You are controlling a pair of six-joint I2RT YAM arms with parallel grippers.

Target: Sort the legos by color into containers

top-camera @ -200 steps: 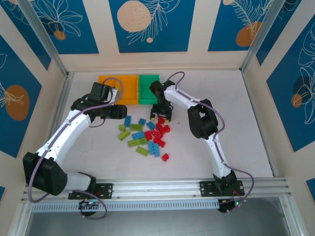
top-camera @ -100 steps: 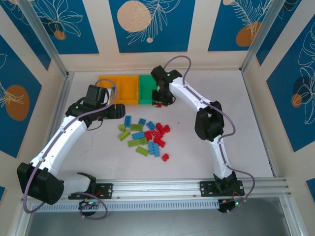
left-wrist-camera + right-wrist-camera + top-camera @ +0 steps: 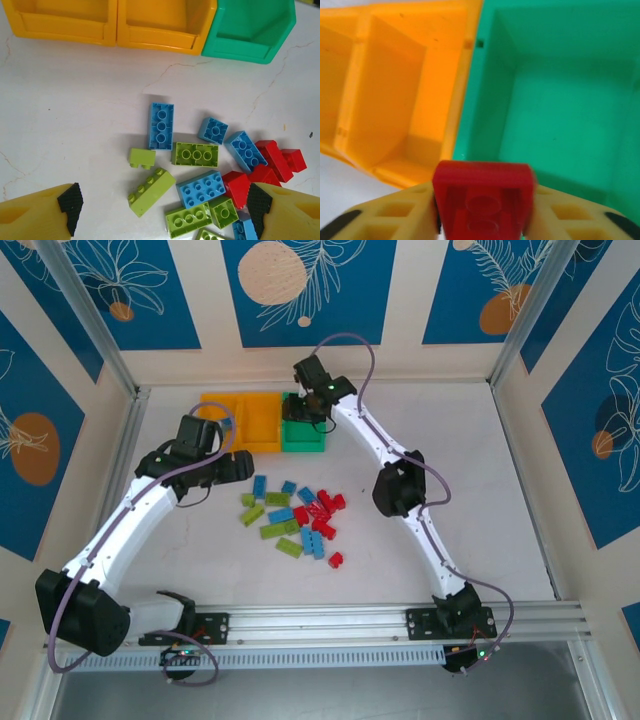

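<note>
Right jaws pinching the red brick (image 3: 482, 200) at the green bin's (image 3: 555, 115) rim, left jaws spread, we centre it inside before releasing.

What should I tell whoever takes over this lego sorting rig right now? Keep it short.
Right gripper: shut on a red brick, held above the near rim of the green bin, close to the orange bins.
Left gripper: open, empty, hovering over the loose bricks on the table.
Bins: all three stand in a row at the far side; a blue brick shows in the left orange one.
Done: one blue brick visibly sorted.
Left: drop the held brick, then sort the red, blue and light green pile by colour.
</note>
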